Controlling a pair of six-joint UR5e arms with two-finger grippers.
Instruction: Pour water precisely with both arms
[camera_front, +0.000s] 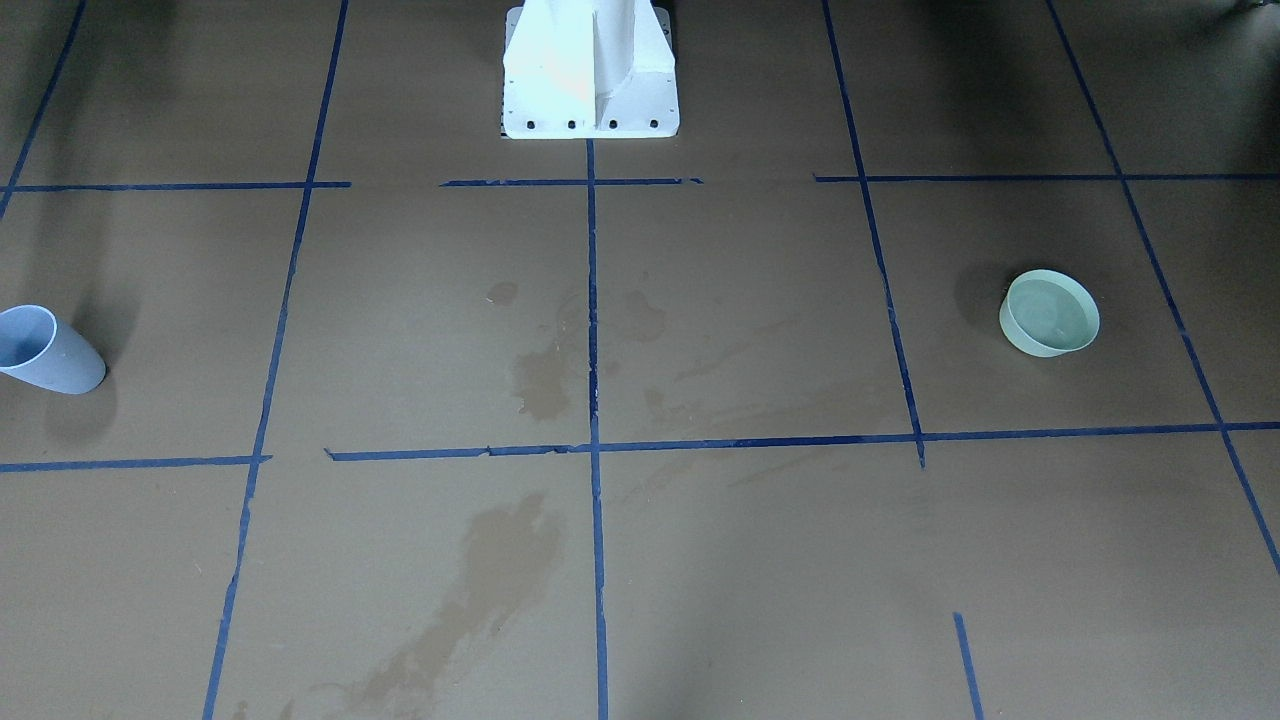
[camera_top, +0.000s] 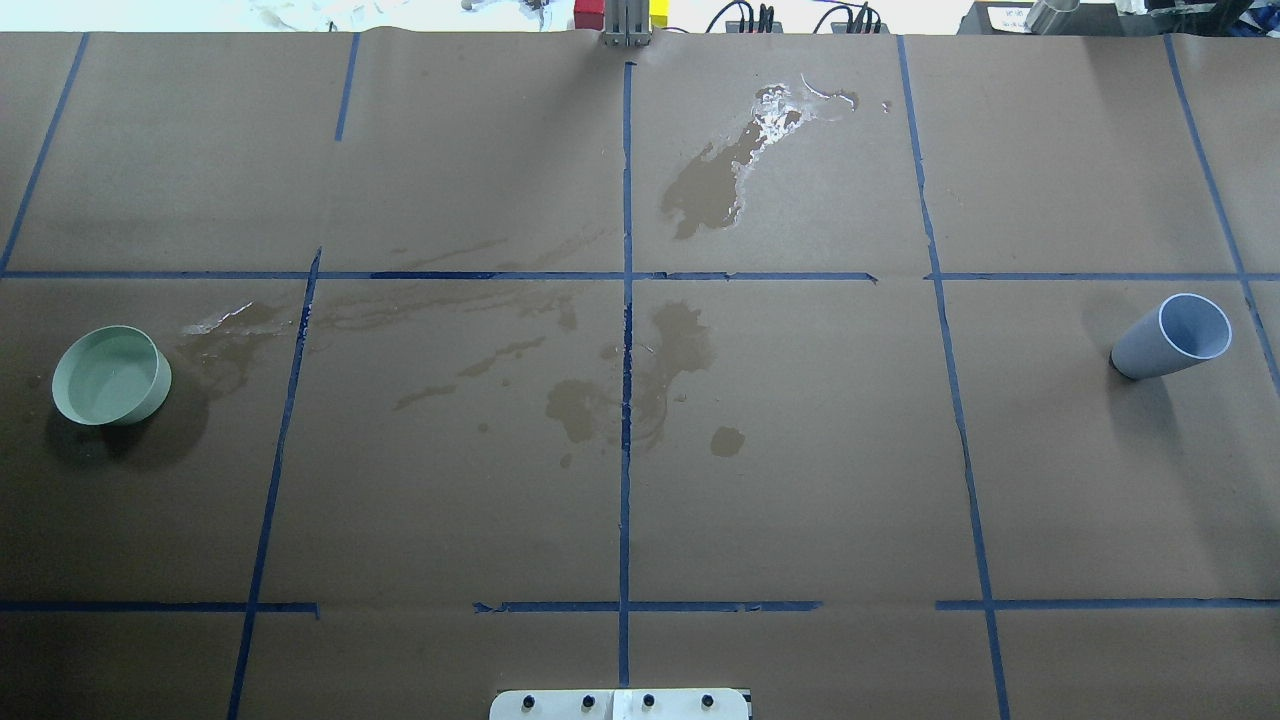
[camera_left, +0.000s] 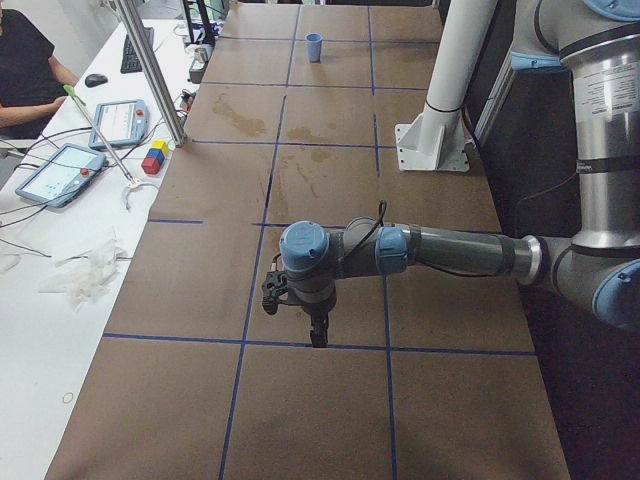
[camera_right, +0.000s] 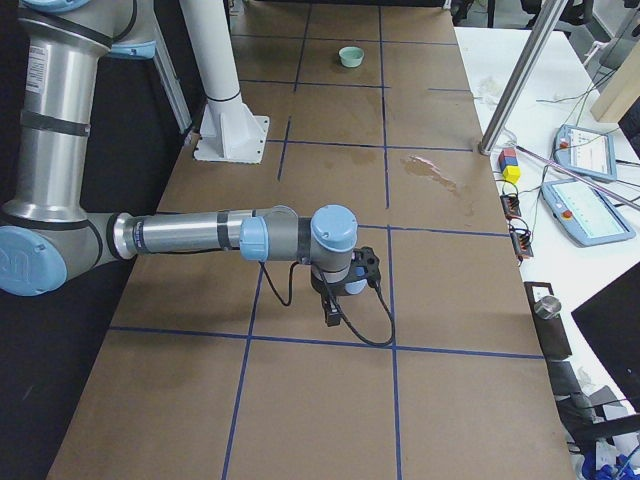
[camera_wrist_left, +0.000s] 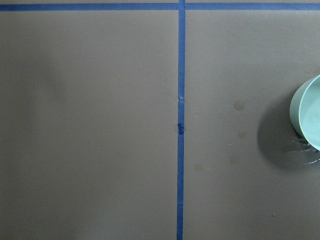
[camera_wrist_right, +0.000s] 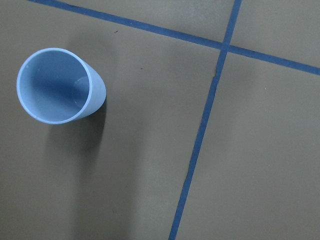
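Water (camera_top: 103, 378) lies in a bowl (camera_top: 153, 396) far from the right end effector (camera_right: 332, 318).

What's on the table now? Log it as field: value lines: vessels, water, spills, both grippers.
bowl: pale green, upright, robot's left side
water: in the bowl
cup: pale blue, upright, robot's right side, looks empty
stains: dark wet patches on the brown paper, mid-table and far side
left gripper: pointing down above paper, holds neither vessel; open or shut unclear
right gripper: same
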